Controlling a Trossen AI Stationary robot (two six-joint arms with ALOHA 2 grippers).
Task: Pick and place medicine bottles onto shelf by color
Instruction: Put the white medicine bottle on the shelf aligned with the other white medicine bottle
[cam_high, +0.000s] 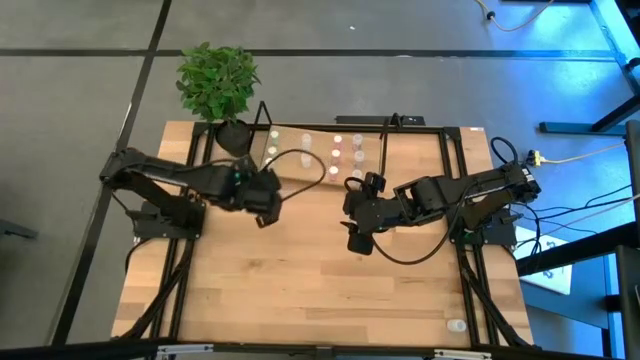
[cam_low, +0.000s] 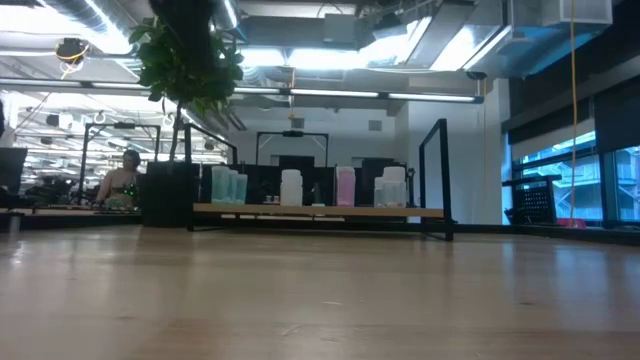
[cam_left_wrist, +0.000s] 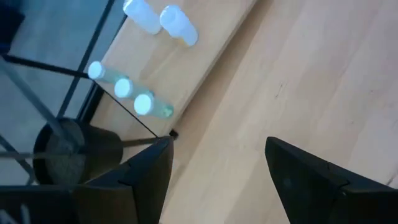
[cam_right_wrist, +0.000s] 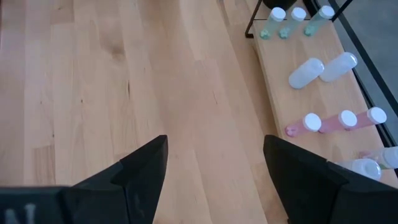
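Note:
The shelf (cam_high: 400, 160) stands along the table's far edge, a light board in a black wire frame. Medicine bottles stand on it in groups: green (cam_low: 228, 186), white (cam_low: 291, 187), pink (cam_low: 345, 186) and clear (cam_low: 393, 186). My left gripper (cam_high: 268, 210) hovers open over the table just near of the shelf's left end, looking at the green bottles (cam_left_wrist: 124, 87) and white bottles (cam_left_wrist: 161, 18). My right gripper (cam_high: 357, 240) hangs open over the table's middle, nothing between its fingers (cam_right_wrist: 216, 142); pink bottles (cam_right_wrist: 339, 119) show ahead of it.
A potted plant (cam_high: 215, 80) stands at the shelf's left end, its dark pot (cam_left_wrist: 68, 149) close to my left gripper. One small pale bottle (cam_high: 456, 325) stands alone near the table's near right corner. Bare wooden tabletop (cam_high: 300, 290) stretches toward the near edge.

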